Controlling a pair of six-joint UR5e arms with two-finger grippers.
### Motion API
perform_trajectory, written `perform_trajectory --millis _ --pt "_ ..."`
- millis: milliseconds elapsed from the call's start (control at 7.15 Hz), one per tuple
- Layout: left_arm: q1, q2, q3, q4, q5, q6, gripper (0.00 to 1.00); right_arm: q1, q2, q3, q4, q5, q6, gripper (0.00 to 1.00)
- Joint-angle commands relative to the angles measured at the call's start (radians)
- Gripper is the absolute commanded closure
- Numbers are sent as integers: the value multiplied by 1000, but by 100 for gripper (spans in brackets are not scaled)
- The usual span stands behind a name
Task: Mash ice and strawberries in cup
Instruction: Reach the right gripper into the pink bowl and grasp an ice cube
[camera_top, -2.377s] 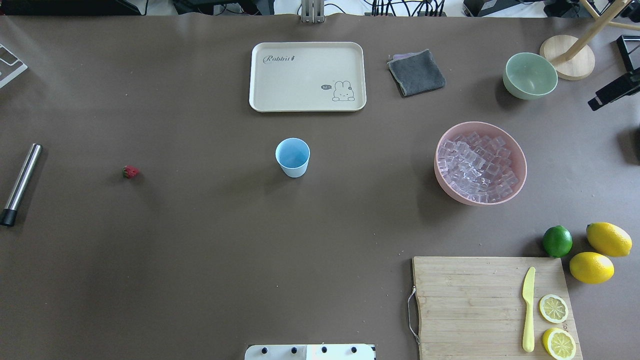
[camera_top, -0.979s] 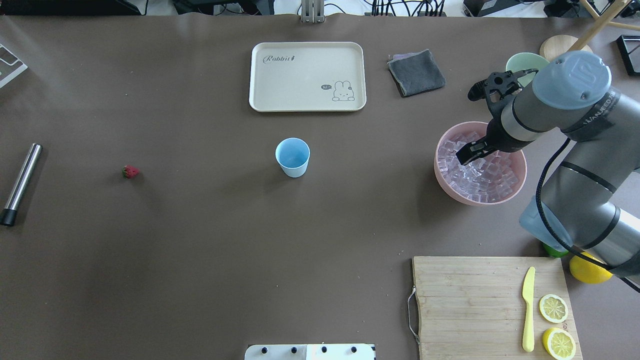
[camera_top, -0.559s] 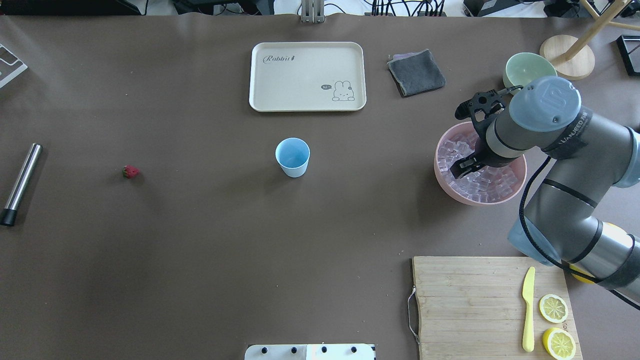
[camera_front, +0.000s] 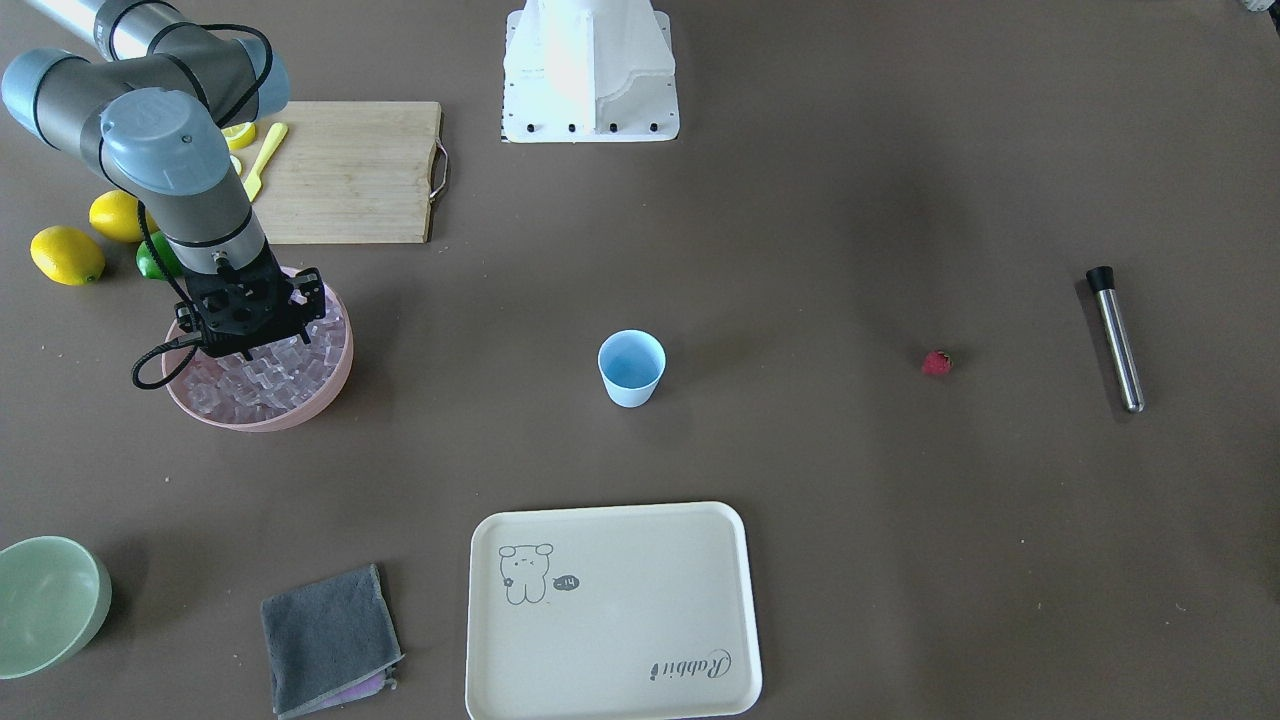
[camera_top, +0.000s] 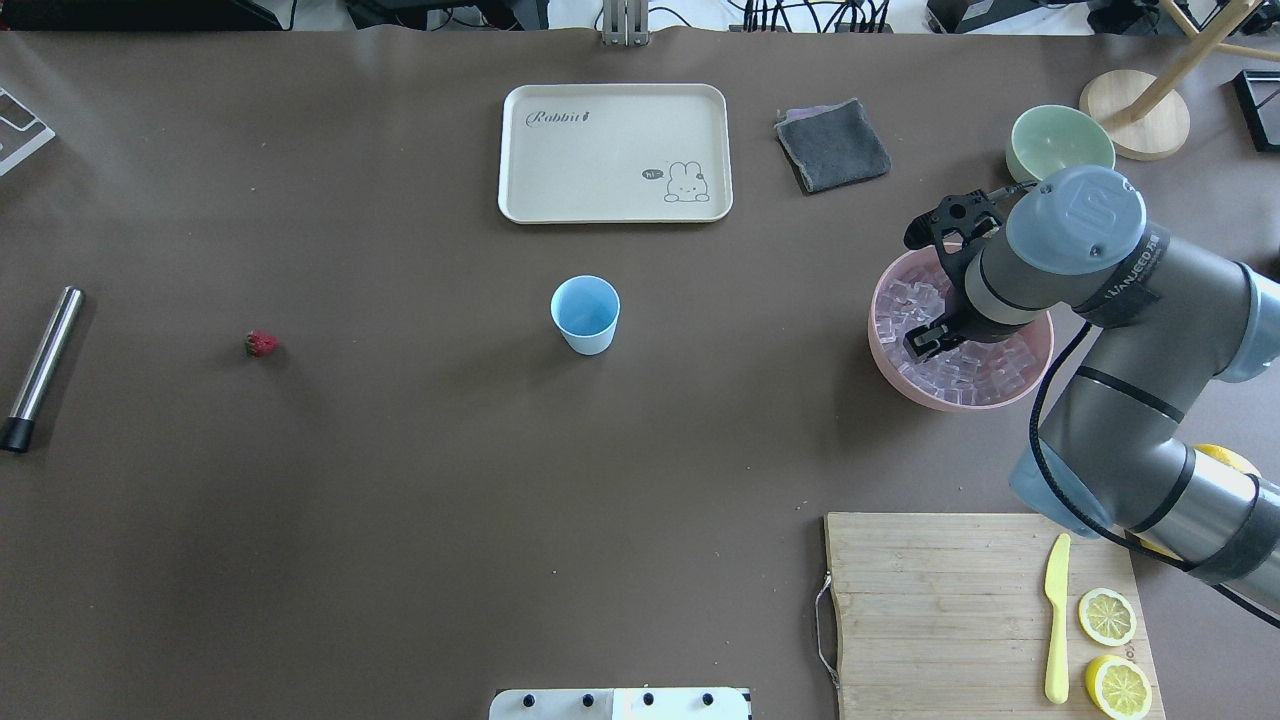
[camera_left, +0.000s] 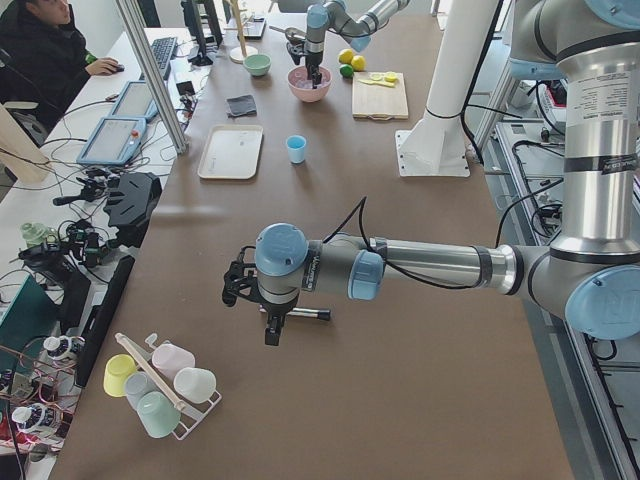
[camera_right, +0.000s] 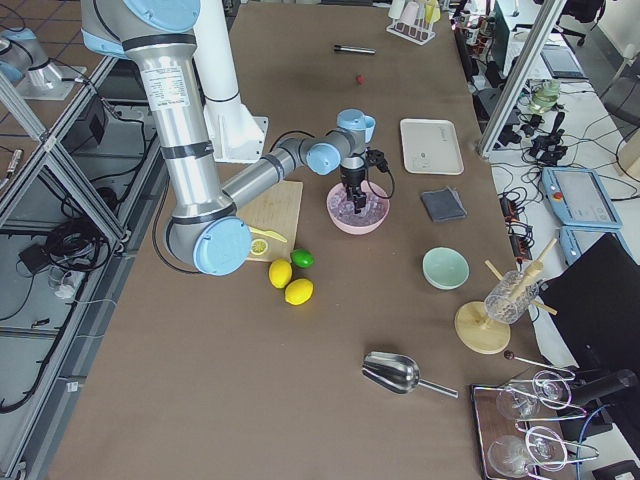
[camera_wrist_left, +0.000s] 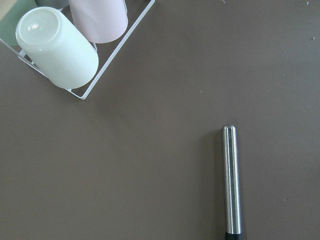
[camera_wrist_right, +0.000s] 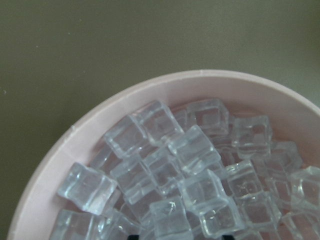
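Observation:
The light-blue cup (camera_top: 585, 312) stands upright and empty at mid-table; it also shows in the front view (camera_front: 631, 368). The ice (camera_top: 903, 306) fills a pink bowl (camera_top: 873, 330) at the right. My right gripper (camera_top: 930, 342) points down into that bowl, open, its fingertips at the cubes; the right wrist view shows ice (camera_wrist_right: 195, 175) and the bowl's rim (camera_wrist_right: 150, 85). The strawberry (camera_top: 261, 344) lies alone far to the left. My left gripper (camera_left: 270, 338) shows only in the exterior left view, above a steel muddler (camera_wrist_left: 231, 180); I cannot tell whether it is open or shut.
The muddler (camera_top: 42, 365) lies at the left edge. A cream tray (camera_top: 615, 150), a grey cloth (camera_top: 832, 145) and a pale green bowl (camera_top: 1058, 150) sit at the back. A cutting board (camera_top: 950, 610) with knife and lemon halves is front right. A cup rack (camera_wrist_left: 75, 50) stands beyond the muddler.
My right arm came into view from the right and moved over the pink bowl. Its gripper shifted toward the bowl's near side and sank closer to the ice.

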Motion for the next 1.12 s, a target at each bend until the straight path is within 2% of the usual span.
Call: perform_trajectory --millis 0,140,419,839,979 --pt "-4 1 0 0 -1 2 2 -3 7 -1 0 1 -2 67" --pt "-4 3 0 -2 -1 3 2 -3 11 2 0 3 -8 78" --pt "-4 1 2 -2 -1 5 2 7 14 8 0 10 -8 92" --pt "-4 0 -3 -2 -1 3 3 43 24 23 -3 20 -5 97" --pt "-4 0 -1 -3 -1 5 2 50 65 23 -5 26 2 97"
